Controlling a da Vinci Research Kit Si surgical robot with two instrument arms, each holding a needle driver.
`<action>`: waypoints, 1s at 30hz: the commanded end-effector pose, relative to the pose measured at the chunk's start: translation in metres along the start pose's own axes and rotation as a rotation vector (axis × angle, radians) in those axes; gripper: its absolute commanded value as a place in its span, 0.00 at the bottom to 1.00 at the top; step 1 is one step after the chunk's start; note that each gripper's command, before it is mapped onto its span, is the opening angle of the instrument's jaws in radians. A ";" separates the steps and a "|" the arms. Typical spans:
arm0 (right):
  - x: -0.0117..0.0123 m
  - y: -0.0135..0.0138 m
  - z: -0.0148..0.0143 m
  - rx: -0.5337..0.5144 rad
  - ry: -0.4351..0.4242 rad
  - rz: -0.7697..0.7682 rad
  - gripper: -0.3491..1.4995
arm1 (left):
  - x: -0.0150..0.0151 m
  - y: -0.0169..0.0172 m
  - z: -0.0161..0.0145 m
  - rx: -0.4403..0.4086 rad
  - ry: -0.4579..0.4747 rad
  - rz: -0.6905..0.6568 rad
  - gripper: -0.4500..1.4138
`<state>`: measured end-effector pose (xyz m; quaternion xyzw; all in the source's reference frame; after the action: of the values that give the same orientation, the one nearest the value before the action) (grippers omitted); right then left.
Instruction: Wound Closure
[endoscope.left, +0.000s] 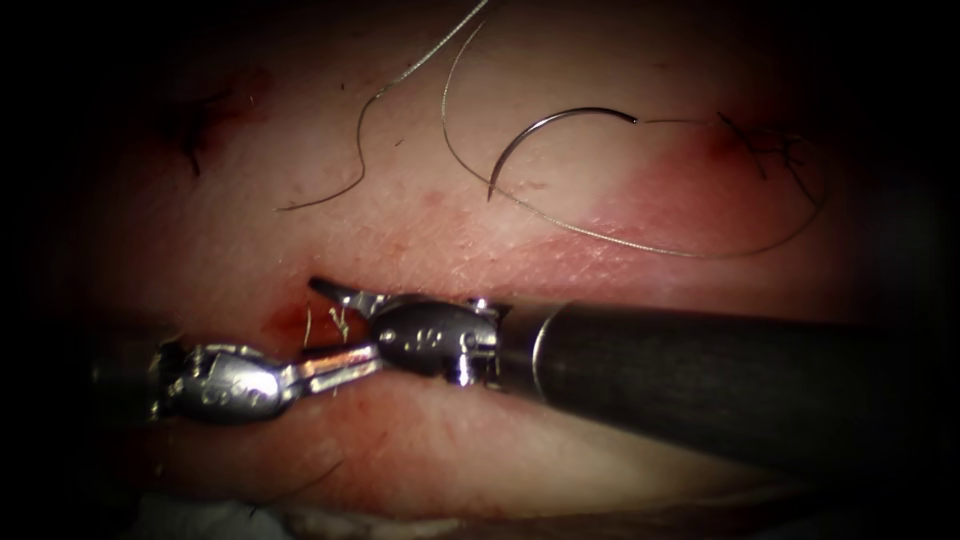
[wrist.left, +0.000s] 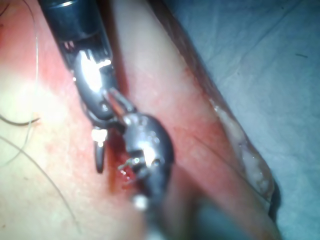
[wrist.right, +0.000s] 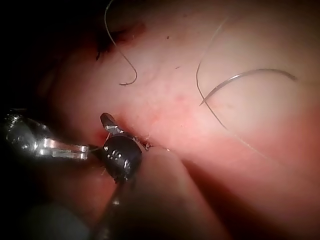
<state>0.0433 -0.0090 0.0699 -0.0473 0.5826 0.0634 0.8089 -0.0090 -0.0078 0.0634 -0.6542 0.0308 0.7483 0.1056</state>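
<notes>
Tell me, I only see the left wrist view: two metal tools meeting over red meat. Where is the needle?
Observer: The needle lies loose on the tissue, well away from the left tool and the right tool; neither holds it.
Visitor: Is it stuck in?
Observer: No, its whole curve lies on top.
Visitor: Any thread on it?
Observer: Yes, thread trails from its blunt end in a wide loop.
</notes>
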 end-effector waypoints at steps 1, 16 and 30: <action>0.0003 -0.0010 0.0006 0.035 0.025 -0.022 0.40 | -0.0006 0.0006 0.0005 -0.001 0.000 -0.003 0.00; 0.0002 -0.0020 0.0000 0.126 -0.033 -0.039 0.00 | -0.0004 0.0010 0.0003 -0.003 0.001 -0.003 0.00; -0.0012 -0.0046 -0.0049 0.144 0.003 0.156 0.94 | 0.0001 0.0002 -0.0021 -0.010 0.011 -0.006 0.00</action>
<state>0.0381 -0.0136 0.0689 0.0404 0.5784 0.0959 0.8091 -0.0064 -0.0078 0.0623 -0.6586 0.0283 0.7452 0.1011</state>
